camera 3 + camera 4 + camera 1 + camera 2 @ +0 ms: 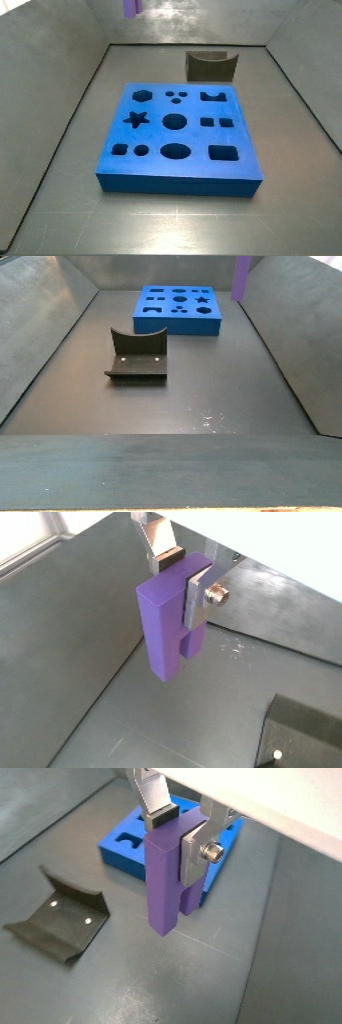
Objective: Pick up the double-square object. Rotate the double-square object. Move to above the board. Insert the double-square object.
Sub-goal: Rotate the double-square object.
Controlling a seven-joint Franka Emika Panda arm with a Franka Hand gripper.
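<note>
My gripper [183, 577] is shut on the double-square object [167, 622], a purple block with two square legs. The block hangs upright from the fingers [197, 848], well above the dark floor. In a wrist view the double-square object [166, 878] hangs in front of the blue board [123, 856]. Both side views show only the block's lower end, at the frame edge [132, 7] [243, 276]. The gripper itself is out of frame there. The board lies flat with dark cut-outs: star, circles, squares, oval.
The dark fixture [210, 66] [138, 356] [60, 918] stands on the floor a little way off one side of the board. Grey sloping walls [54, 90] enclose the floor on all sides.
</note>
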